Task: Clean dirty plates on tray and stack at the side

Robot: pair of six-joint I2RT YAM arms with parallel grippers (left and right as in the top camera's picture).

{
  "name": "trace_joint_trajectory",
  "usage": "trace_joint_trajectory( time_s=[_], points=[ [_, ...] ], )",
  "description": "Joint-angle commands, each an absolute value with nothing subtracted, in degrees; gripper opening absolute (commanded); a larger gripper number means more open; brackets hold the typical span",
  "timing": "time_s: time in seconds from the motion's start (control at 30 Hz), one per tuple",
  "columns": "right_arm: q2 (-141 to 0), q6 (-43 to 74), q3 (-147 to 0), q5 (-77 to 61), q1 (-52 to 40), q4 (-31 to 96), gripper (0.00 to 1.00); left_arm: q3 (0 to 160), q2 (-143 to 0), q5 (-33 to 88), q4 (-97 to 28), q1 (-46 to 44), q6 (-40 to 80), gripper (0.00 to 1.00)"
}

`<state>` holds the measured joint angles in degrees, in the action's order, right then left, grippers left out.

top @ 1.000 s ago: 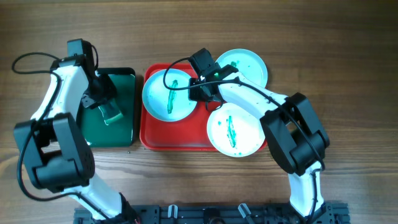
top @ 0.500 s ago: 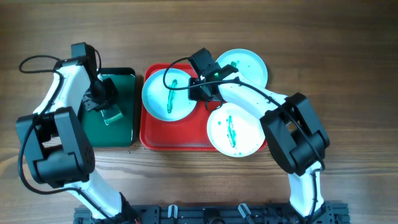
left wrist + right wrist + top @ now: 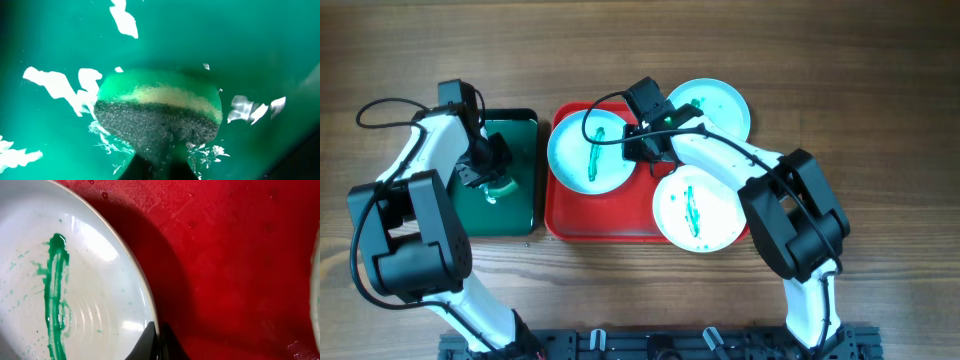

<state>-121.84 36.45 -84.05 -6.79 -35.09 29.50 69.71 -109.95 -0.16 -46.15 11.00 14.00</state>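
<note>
Right wrist: right gripper [image 3: 160,343] clamped on the rim of the left plate [image 3: 75,280], which is green-streaked.
Left gripper [image 3: 488,172]: closed on sponge [image 3: 159,112], over green tray [image 3: 520,210].
Red tray [image 3: 620,215]: left plate on it; far plate [image 3: 717,105] and near plate [image 3: 700,212] overlap its right end.
Table [image 3: 840,60]: brown wood planks.

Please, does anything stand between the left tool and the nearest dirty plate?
Nothing visible; only low rims of the green tray and red tray separate the left tool, holding a sponge, from that plate.
</note>
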Motion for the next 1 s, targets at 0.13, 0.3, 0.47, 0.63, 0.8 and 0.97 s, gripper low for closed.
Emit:
trace_joint_trajectory(
  time_s=[0.13, 0.3, 0.47, 0.63, 0.8, 0.97],
  points=[
    [-123.0, 35.8, -85.2, -9.0, -35.4, 28.9, 0.04, 71.4, -108.4, 0.6, -50.3, 11.1, 13.6, 0.04],
    [-122.0, 34.2, -85.2, -10.3, -34.9, 29.2, 0.04, 74.4, -103.9, 9.9, -53.7, 11.1, 6.3, 0.04],
    [-121.8, 32.8, -85.2, -16.6, -32.7, 30.6, 0.04, 74.4, -100.4, 18.1, -50.9, 8.9, 4.9, 0.04],
    [-121.8, 31.4, -85.2, -19.8, -30.7, 34.5, 0.04, 74.2, -100.9, 19.0, -45.3, 1.8, 4.9, 0.04],
    [-121.3, 29.9, -85.2, -19.1, -29.9, 36.1, 0.04, 74.2, -103.4, 14.2, -41.5, -5.4, 7.1, 0.04],
    [-121.3, 29.0, -85.2, -19.2, -29.9, 36.2, 0.04, 74.2, -109.5, 12.4, -36.2, -10.7, 8.1, 0.04]
  ],
)
